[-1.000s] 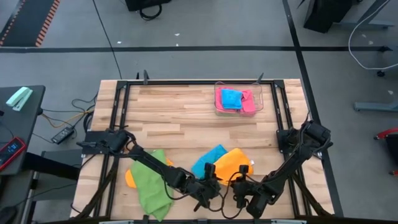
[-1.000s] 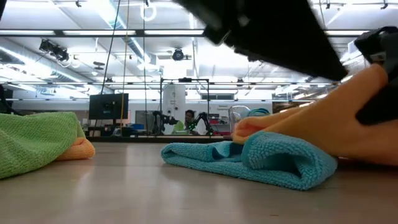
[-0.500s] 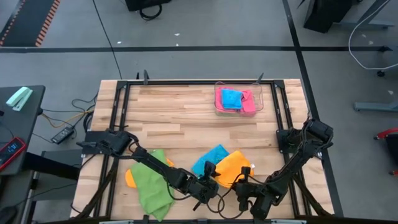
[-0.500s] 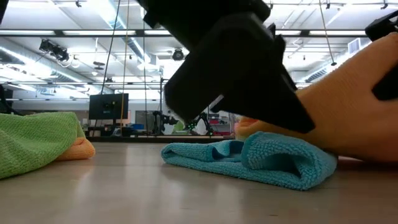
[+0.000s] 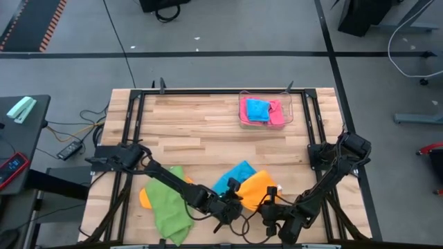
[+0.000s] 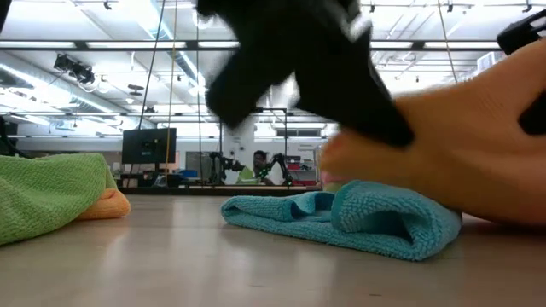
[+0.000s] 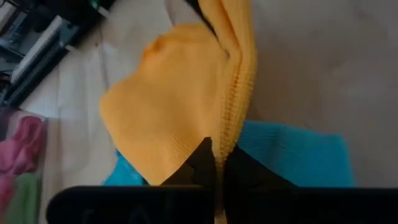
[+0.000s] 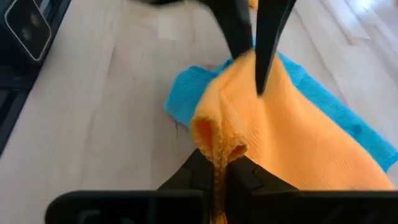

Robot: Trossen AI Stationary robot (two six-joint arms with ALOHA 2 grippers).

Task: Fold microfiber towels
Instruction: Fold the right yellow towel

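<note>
The wooden table (image 5: 208,128) is holding the cloths. The orange towel (image 5: 257,187) is lying over the blue towel (image 5: 235,173) near the front edge, stretching slantwise. The left gripper (image 5: 233,198) and right gripper (image 5: 271,205) are each pinching it tight.

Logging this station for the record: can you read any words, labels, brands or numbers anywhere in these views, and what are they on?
None can be read.
The white tag on the orange towel: too small to read.
The red device beside the table: its display is too small to read.
The dark monitor in the room behind: no text shows.
The towels, the clear tray and the wooden table: no print.
</note>
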